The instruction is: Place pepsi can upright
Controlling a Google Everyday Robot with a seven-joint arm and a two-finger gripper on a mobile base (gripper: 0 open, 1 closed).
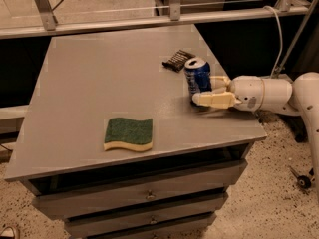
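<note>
Lying front-left on the desk [99,68] is one green sponge [128,133]; farther right, one dark wrapper [177,59], then one pepsi can [198,73] upright near the right edge, the claw [204,90] opening around its base; one white arm [271,94] reaches in level from the right.

blue pepsi can [198,75], cream gripper [204,89] around it

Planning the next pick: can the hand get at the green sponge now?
Not yet. The hand is still around the pepsi can on the table, and has to come clear of it first.
</note>
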